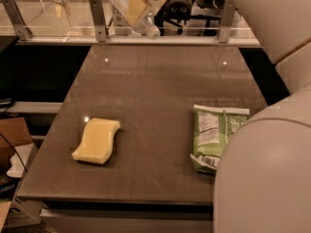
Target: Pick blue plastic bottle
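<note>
Clamping blue plastic bottle (147, 27), gripper (137, 8) aloft.

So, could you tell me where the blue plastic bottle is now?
The blue plastic bottle hangs in the gripper at the top of the view, above the table's far edge.

Indoor robot lab or test space: a plain brown bench (146, 81) backed by a glass railing (53, 18) on metal posts (97, 18), a cardboard box (12, 132) on the floor alongside, and the robot's gripper (137, 8) clasping the blue plastic bottle (146, 25) above the bench's far edge.
</note>
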`<state>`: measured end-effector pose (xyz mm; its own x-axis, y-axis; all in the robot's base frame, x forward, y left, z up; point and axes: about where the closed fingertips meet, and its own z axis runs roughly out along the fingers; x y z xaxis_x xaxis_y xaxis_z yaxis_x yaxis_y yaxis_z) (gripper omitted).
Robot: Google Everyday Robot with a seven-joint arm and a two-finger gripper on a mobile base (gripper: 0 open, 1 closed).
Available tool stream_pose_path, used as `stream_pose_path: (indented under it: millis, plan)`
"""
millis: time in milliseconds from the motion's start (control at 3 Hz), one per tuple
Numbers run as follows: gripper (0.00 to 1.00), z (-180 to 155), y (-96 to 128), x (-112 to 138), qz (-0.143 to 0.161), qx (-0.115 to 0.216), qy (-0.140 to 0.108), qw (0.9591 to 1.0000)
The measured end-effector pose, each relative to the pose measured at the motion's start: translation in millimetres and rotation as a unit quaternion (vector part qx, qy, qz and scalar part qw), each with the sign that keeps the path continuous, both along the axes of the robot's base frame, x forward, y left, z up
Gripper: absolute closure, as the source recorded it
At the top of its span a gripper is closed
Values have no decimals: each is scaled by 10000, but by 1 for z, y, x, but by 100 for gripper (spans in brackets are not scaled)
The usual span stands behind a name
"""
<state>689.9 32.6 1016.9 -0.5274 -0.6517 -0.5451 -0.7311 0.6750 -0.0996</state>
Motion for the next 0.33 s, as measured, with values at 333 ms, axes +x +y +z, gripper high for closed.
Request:
stream_pose_path:
  millis: [333]
  plan:
    - [100,0,1,0,21,0,-9,10000]
